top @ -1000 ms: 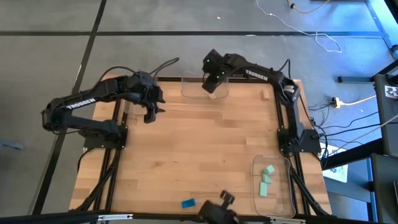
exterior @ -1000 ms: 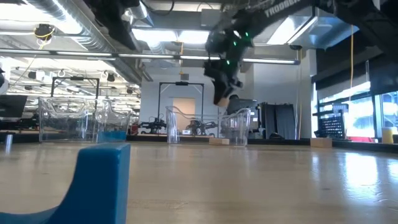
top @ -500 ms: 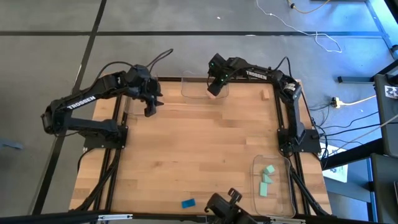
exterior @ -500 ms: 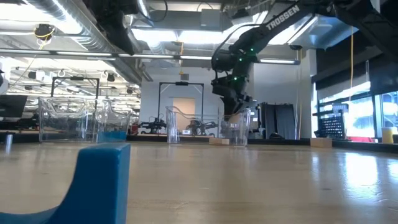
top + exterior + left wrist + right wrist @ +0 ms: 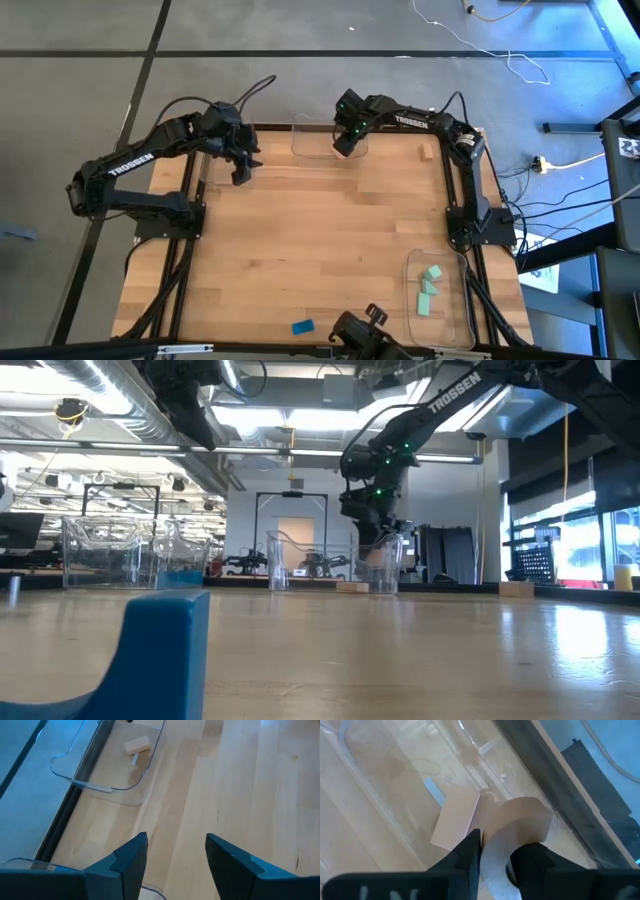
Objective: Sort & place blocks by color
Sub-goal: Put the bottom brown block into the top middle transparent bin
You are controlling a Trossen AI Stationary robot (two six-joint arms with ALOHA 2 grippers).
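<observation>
My right gripper [image 5: 343, 143] reaches down into the clear tray [image 5: 305, 150] at the table's far edge, shut on a tan arch-shaped block [image 5: 520, 820]. A second tan block [image 5: 455, 822] lies flat on that tray's floor beside it. My left gripper [image 5: 241, 172] hovers open over bare wood near the far left corner [image 5: 175, 865]. One tan block [image 5: 428, 152] lies on the table by the far right. A blue block [image 5: 302, 327] rests near the near edge. Mint green blocks [image 5: 430, 288] lie in the near right tray. My right gripper pinches the tan arch-shaped block [image 5: 495, 862] between its two fingers [image 5: 470, 852], coming from above and slanting toward the near edge. The block's curved cut-out faces the fingers. It sits low inside the tray [image 5: 375, 555], against the other tan block; whether it rests on the floor I cannot tell.
A clear tray [image 5: 120, 555] at the far left holds something blue [image 5: 182, 575]. The near right tray [image 5: 455, 310] has a clear rim. The blue block [image 5: 150, 650] fills the low view's foreground. The middle of the table is bare wood [image 5: 320, 240].
My right gripper has moved down into the far tray, carrying the tan arch block with it. My left gripper has drifted slightly toward the far edge.
</observation>
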